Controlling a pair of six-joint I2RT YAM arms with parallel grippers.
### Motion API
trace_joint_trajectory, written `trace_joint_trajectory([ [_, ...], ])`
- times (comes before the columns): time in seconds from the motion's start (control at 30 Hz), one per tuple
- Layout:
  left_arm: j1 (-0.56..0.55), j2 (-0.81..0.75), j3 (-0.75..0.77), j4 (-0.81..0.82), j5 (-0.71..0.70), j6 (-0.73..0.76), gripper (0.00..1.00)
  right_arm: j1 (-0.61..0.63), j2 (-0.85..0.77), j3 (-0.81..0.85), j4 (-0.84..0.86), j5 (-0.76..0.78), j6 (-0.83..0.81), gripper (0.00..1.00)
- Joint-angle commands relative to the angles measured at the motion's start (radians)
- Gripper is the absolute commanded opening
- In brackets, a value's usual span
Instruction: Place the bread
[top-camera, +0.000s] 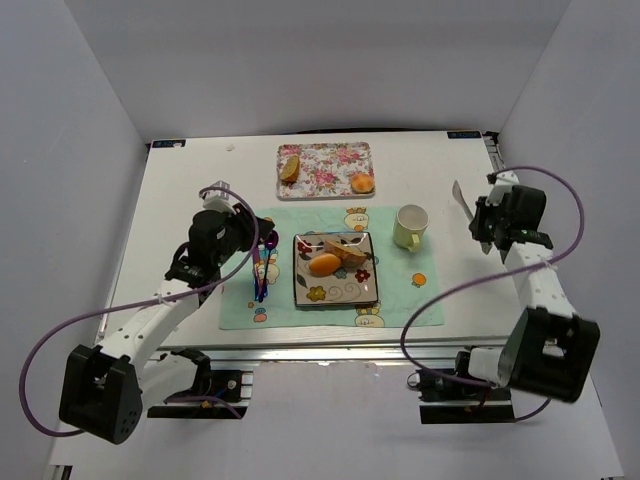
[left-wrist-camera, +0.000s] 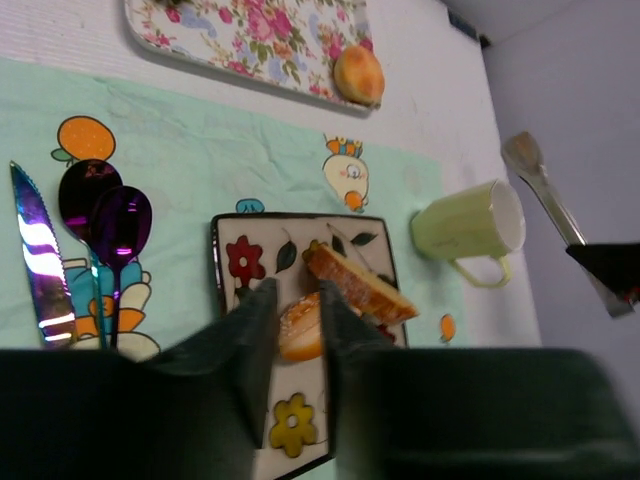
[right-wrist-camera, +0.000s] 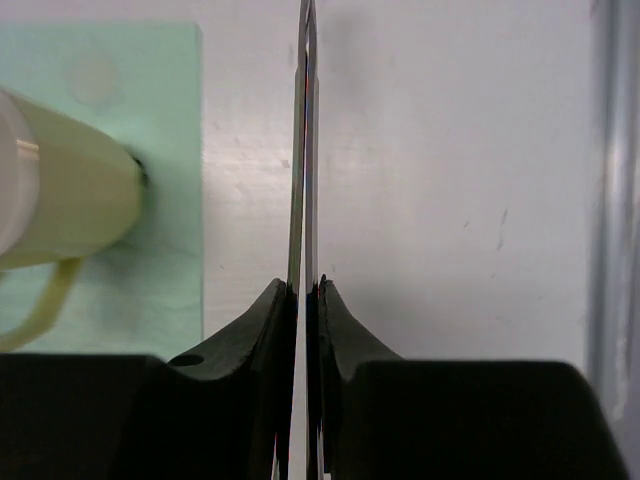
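The bread (top-camera: 347, 250) is a tan slice with a dark crust. It lies on the square flower-patterned plate (top-camera: 335, 292) beside an orange bun (top-camera: 324, 264). It also shows in the left wrist view (left-wrist-camera: 362, 286). My left gripper (top-camera: 252, 238) hovers left of the plate, over the cutlery. Its jaws stand a little apart and empty (left-wrist-camera: 298, 292), aimed toward the bun (left-wrist-camera: 300, 328). My right gripper (top-camera: 480, 226) is at the table's right side, shut on metal tongs (right-wrist-camera: 304, 150), which stick out toward the back (top-camera: 462, 201).
A yellow-green cup (top-camera: 409, 226) stands on the green placemat (top-camera: 400, 300), right of the plate. A purple spoon and a knife (top-camera: 259, 275) lie left of the plate. A floral tray (top-camera: 325, 160) at the back holds a wedge piece (top-camera: 290, 168) and a round bun (top-camera: 362, 183).
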Motion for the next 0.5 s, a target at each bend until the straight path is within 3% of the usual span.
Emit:
trace_joint_trajectory([
  [0.0, -0.01, 0.012, 0.044, 0.02, 0.085, 0.01, 0.38, -0.035, 0.132, -0.087, 0.123, 0.025, 0.08, 0.0],
  [0.13, -0.049, 0.027, 0.064, -0.02, 0.09, 0.036, 0.61, -0.041, 0.215, -0.148, 0.244, 0.022, 0.077, 0.0],
  [0.2, -0.067, 0.027, 0.067, -0.044, 0.081, 0.045, 0.66, -0.046, 0.243, -0.164, 0.27, 0.005, 0.066, 0.0],
  [0.3, -0.078, 0.013, 0.052, -0.05, 0.061, 0.039, 0.68, -0.051, 0.29, -0.152, 0.243, -0.041, 0.043, 0.2],
  [0.33, -0.079, 0.004, 0.047, -0.047, 0.056, 0.034, 0.68, -0.051, 0.3, -0.146, 0.24, -0.047, 0.025, 0.38],
  [0.4, -0.079, -0.002, 0.041, -0.05, 0.045, 0.031, 0.69, -0.061, 0.317, -0.126, 0.182, -0.05, 0.009, 0.51],
  [0.47, -0.081, -0.008, 0.04, -0.052, 0.045, 0.031, 0.69, -0.069, 0.312, -0.098, 0.151, -0.033, -0.023, 0.77],
])
